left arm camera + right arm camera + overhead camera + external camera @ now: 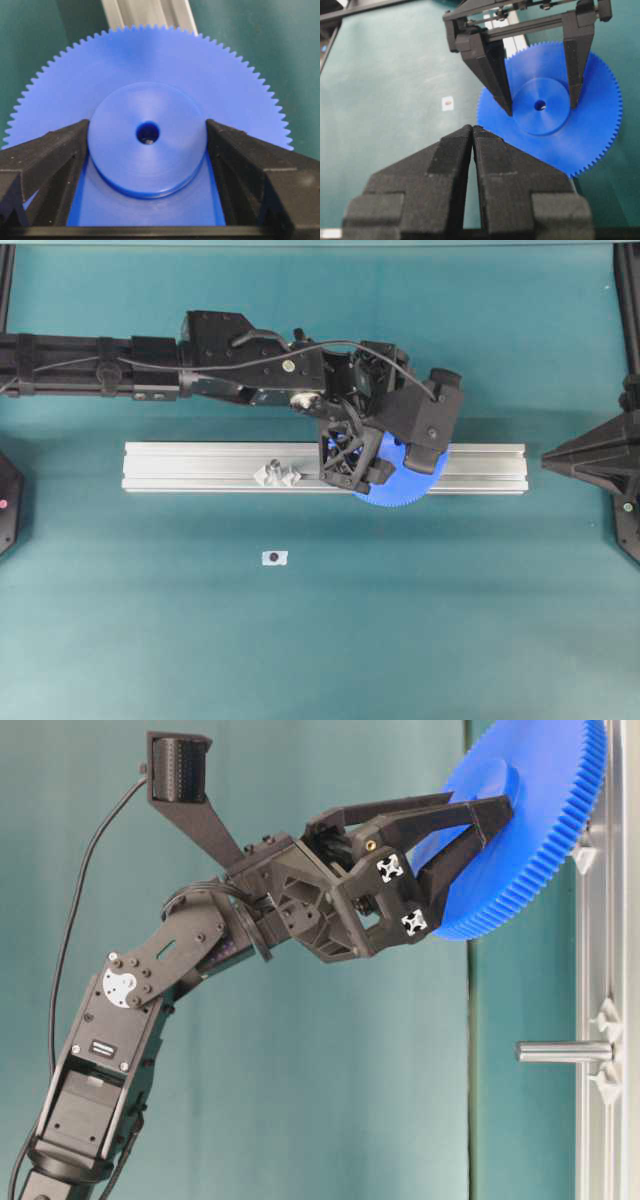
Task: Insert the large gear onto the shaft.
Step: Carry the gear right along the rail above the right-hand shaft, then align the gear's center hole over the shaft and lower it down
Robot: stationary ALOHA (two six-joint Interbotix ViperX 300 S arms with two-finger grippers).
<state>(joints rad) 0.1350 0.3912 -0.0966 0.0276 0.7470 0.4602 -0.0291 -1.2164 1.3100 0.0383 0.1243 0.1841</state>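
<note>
The large gear (400, 487), a bright-blue toothed disc, sits over the right half of the aluminium rail (200, 455). My left gripper (148, 131) reaches down onto it, and its fingers (496, 75) press both sides of the raised hub (150, 160). In the table-level view the large gear (520, 810) is held in my left gripper at the rail. A metallic glint shows inside the centre hole (148, 134); the shaft under the gear is otherwise hidden. My right gripper (472, 128) hangs back at the right side with its tips together and nothing between them.
A second silver pin (272, 472) on a shiny tabbed base stands bare on the rail, left of the gear, and also shows in the table-level view (565, 1050). A small white tag (274, 557) lies on the teal table in front of the rail.
</note>
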